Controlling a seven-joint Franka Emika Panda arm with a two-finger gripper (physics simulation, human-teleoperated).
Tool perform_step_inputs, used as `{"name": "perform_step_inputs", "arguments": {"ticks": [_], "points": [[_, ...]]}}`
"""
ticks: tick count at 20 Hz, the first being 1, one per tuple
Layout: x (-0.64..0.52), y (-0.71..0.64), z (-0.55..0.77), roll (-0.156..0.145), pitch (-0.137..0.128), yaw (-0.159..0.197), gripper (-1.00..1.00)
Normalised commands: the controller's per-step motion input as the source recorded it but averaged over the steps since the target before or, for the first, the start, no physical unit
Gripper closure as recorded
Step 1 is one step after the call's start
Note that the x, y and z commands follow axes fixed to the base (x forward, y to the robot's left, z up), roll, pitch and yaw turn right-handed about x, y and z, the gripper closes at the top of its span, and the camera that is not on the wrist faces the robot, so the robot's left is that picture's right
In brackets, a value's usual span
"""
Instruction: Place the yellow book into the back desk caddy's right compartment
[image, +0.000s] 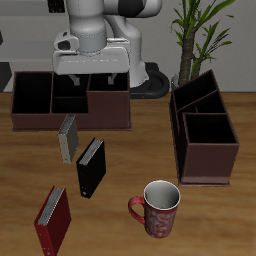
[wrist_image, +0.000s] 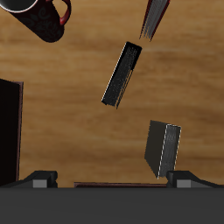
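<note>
Looks like a simulated office/study desk setup. Evidence: wood-grain worktop (image: 200, 215) carrying desk organisers, a long low maroon-brown three-section caddy (image: 70, 100) and a taller three-section maroon caddy (image: 205, 135). Books lying about: thin greyish-tan hardcover (image: 68, 138), black book (image: 91, 166), red book (image: 52, 219). Also a red floral ceramic mug (image: 157, 208) and a green potted plant (image: 200, 30) at the back.

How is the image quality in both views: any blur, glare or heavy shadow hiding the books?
Exterior view: even, soft lighting, no glare; the yellow book, black book and red book read clearly, only low resolution softens edges. Wrist view: sharp enough, faint shadows beside the books, the gripper's dark body blocks one edge.
</note>
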Motion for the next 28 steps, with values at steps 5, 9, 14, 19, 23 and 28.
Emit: {"name": "perform_step_inputs", "arguments": {"ticks": [5,9,14,19,23,28], "points": [[-0.02,-0.35,-0.24,0.041,-0.008,0.070,-1.00],[-0.06,-0.43,-0.16,-0.020,-0.031,-0.024,-1.00],[-0.08,-0.44,-0.20,-0.028,-0.021,-0.030,-1.00],[-0.06,-0.33,-0.28,-0.016,-0.016,-0.036,-1.00],[0.05,-0.17,-0.39,-0.013,-0.002,-0.030,-1.00],[0.10,-0.02,-0.31,-0.007,-0.007,-0.033,-1.00]]}}
